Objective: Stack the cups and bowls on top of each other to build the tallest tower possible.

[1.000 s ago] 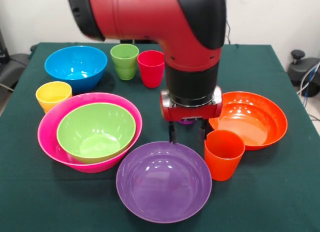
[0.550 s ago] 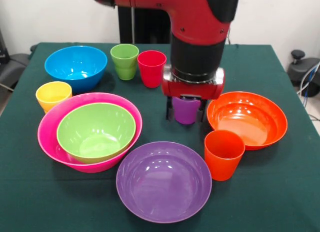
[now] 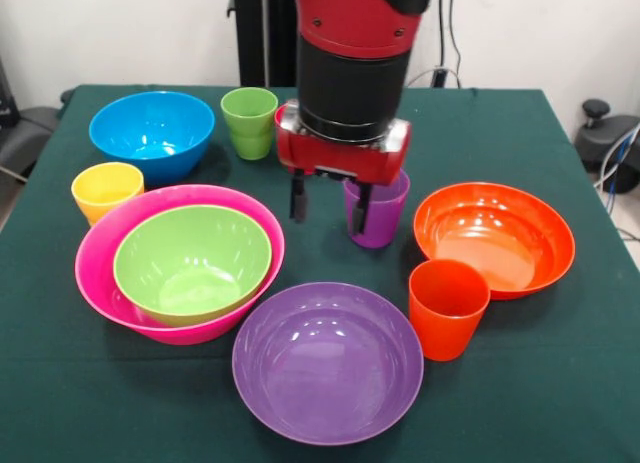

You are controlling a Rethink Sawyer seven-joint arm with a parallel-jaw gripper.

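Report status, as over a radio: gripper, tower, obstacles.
Gripper open, empty, beside purple cup. Tower: only green bowl nested in pink bowl. Red cup hidden behind arm.

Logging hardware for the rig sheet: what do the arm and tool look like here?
The arm is a thick round body, glossy red above, then a black cylindrical wrist section. Below it sits a red collar with silver side caps. The tool has two thin, straight black fingers hanging from the collar. No markings legible. Black cables hang behind.
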